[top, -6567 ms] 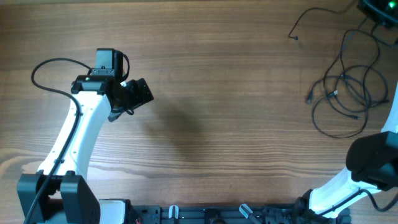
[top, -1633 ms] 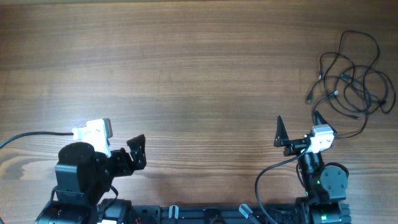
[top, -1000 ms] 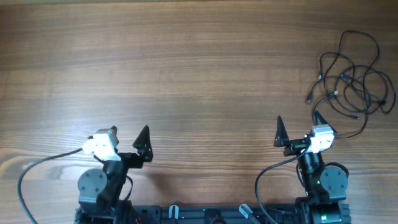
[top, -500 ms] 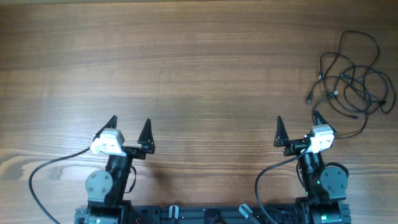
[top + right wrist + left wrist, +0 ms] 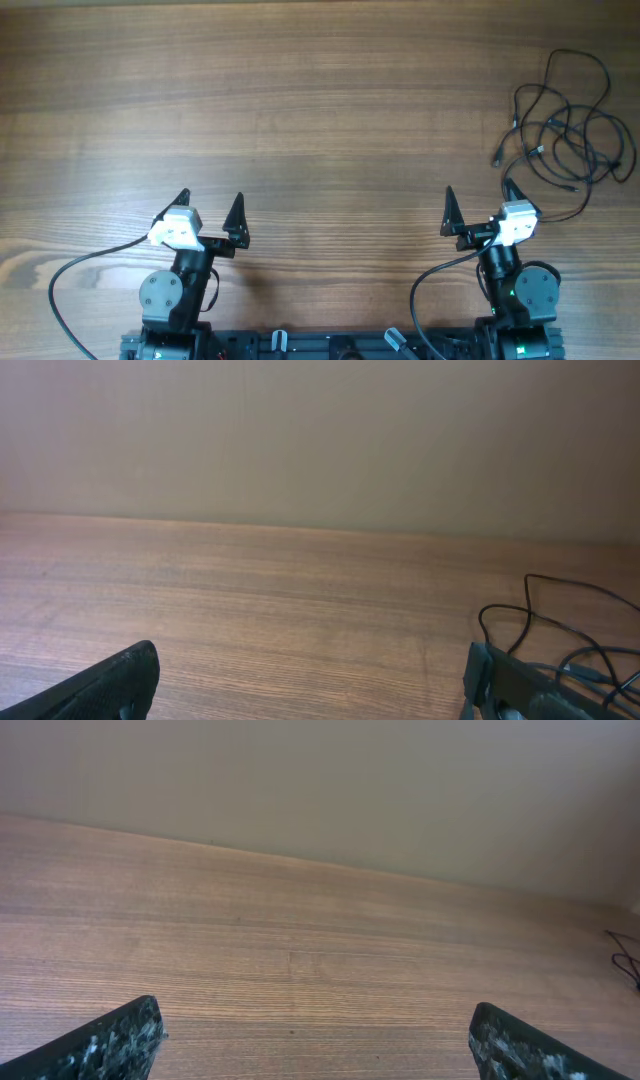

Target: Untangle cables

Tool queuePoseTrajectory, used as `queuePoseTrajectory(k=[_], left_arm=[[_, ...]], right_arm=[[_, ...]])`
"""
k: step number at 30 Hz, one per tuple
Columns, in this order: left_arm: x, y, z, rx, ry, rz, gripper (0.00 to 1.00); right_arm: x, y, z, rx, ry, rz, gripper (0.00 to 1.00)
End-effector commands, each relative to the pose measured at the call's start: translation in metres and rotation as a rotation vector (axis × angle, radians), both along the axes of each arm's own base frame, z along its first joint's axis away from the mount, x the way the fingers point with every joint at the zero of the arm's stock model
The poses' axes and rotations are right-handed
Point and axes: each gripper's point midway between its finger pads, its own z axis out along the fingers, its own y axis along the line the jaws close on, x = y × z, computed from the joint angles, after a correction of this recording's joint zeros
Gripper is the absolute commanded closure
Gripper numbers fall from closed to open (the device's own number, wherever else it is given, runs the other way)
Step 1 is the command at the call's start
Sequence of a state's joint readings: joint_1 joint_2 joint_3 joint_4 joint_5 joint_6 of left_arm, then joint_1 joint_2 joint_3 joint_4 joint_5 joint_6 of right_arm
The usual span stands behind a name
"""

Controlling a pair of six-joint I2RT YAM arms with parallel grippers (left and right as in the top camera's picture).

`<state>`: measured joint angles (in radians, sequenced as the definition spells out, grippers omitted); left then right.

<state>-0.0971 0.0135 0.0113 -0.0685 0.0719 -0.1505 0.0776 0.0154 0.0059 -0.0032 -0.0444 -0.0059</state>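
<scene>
**Both arms parked at the near edge, cables waiting at the right edge**

I sit folded at the near edge of the bench [image 5: 300, 120], left arm [image 5: 165, 295] toward the near left corner and right arm [image 5: 520, 285] toward the near right. Both sets of jaws are spread wide and hold nothing; each wrist view shows only two dark fingertips low in the corners, with bare wood between them. I judge this a resting pose. It keeps my arms out of the overhead view of the work and lets both wrist cameras look flat across the bench.

The cables [image 5: 556, 126] lie in one loose bunch against the right edge, closer to the far right corner than the near one, and nothing touches them. The bunch is a little longer than it is wide, so its long axis runs roughly from far edge to near edge. One big loop reaches toward the far edge. Several small plug ends point out of its left side, and a single strand trails toward the near edge, ending near my right jaws (an easy first reach, I think). The left jaws are well apart from all of it.
</scene>
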Motion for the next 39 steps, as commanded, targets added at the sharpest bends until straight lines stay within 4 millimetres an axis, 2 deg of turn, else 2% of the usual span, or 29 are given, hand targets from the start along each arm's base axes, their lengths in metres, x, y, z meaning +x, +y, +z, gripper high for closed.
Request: queuePoseTrajectory(k=[1,16,20,29,32,39], left_arm=[[0.000,0.003,-0.002,0.009,-0.001,0.013,0.00],[0.001,0.008,-0.002,0.025,0.000,0.042,0.00],[-0.002,-0.009,0.000,0.115,-0.028,-0.060,0.00],[-0.005,-0.020,0.001,0.135,-0.043,-0.129,0.00],[-0.009,-0.032,0.003,0.180,-0.068,-0.205,0.00],[-0.009,-0.032,0.004,0.175,-0.070,-0.204,0.00]], right_arm=[[-0.001,0.001,0.003,-0.012,-0.016,0.009,0.00],[-0.001,0.001,0.003,-0.012,-0.016,0.009,0.00],[-0.001,0.001,0.003,-0.012,-0.016,0.009,0.00],[-0.001,0.001,0.003,-0.012,-0.016,0.009,0.01],[-0.001,0.001,0.003,-0.012,-0.016,0.009,0.00],[-0.001,0.001,0.003,-0.012,-0.016,0.009,0.00]])
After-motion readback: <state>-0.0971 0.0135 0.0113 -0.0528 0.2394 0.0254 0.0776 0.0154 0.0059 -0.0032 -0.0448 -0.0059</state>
